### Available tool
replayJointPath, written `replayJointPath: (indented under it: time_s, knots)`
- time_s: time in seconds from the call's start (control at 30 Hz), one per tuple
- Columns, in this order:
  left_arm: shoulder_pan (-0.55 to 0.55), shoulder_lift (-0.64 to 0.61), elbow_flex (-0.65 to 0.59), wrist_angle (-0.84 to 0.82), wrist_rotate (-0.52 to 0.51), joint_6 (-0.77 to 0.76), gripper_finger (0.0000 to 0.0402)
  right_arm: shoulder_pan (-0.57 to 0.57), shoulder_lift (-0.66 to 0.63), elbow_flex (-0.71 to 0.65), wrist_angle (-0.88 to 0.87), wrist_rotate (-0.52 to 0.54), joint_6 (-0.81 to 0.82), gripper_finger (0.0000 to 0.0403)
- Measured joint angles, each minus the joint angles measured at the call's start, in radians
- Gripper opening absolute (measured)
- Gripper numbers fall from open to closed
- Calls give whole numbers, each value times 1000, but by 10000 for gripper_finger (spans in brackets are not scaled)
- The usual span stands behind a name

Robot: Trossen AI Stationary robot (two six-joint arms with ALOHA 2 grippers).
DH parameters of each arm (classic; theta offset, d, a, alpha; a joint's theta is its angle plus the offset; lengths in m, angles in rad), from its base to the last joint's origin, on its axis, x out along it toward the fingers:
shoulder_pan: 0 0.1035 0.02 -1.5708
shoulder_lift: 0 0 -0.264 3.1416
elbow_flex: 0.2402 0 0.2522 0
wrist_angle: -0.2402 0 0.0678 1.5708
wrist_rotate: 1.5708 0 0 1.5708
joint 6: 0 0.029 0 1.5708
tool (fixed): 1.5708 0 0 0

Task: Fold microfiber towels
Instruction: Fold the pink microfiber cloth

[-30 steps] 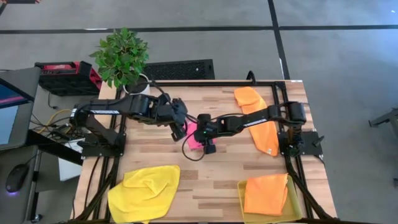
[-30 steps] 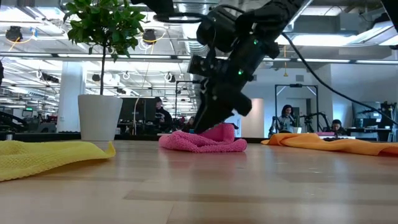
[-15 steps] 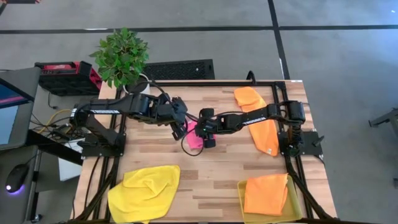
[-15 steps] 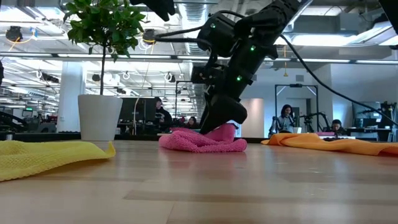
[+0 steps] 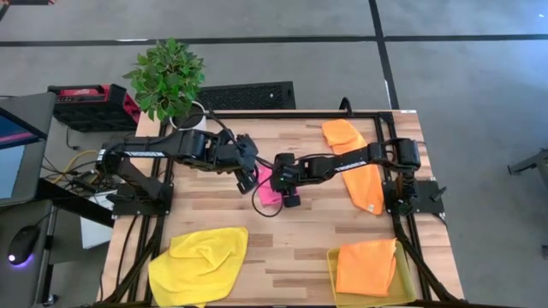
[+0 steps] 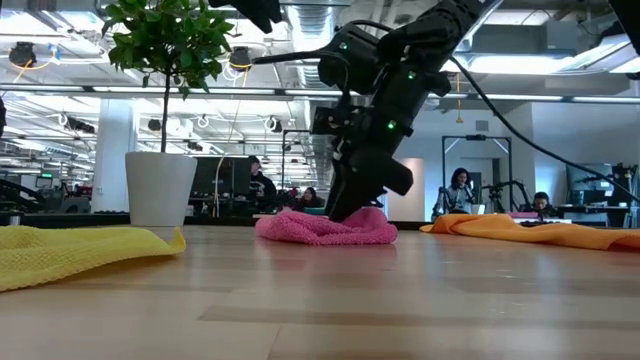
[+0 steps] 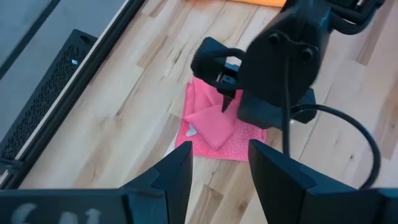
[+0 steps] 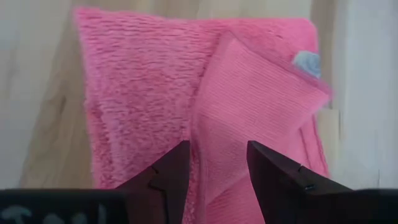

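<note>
The hot pink towel (image 5: pixel 267 186) lies folded small at the table's middle, with a corner flap (image 8: pixel 249 106) turned over on top. My right gripper (image 8: pixel 219 165) is open and stands over it, pointing down, with the flap between its fingers. It also shows in the low view (image 6: pixel 347 205). My left gripper (image 7: pixel 221 168) is open and empty, just left of the towel (image 7: pixel 214 127) and above it. A yellow towel (image 5: pixel 199 263) lies crumpled at the near left. One orange towel (image 5: pixel 360 167) lies at the far right. Another (image 5: pixel 366 267) rests in the tray. My right gripper's open fingers (image 8: pixel 171 171) reach down from above to the top of the pink towel's turned-over flap (image 8: pixel 214 134). I cannot tell whether they touch it. The towel lies flat on the table.
A potted plant (image 5: pixel 169 81) stands at the far left corner. A translucent yellow tray (image 5: pixel 404 293) sits at the near right corner. Bare wood (image 5: pixel 291 231) lies between the yellow towel and the tray. People sit in the room behind the table (image 6: pixel 462 190).
The pink flap that stood up beside my right gripper has come down and now lies low on the folded towel. My right gripper has shifted a little over the towel, first toward the far edge, then back.
</note>
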Motion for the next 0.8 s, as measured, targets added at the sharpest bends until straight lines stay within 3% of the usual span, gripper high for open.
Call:
replayJointPath:
  time_s: [0.1,0.33,0.8]
  knots:
    - [0,0,0,0,0,0,150,-12,0,0,-1,25,29,182]
    - [0,0,0,0,0,-13,150,-24,0,0,-36,197,49,182]
    - [-11,0,0,0,0,-12,150,-18,0,0,-135,207,215,182]
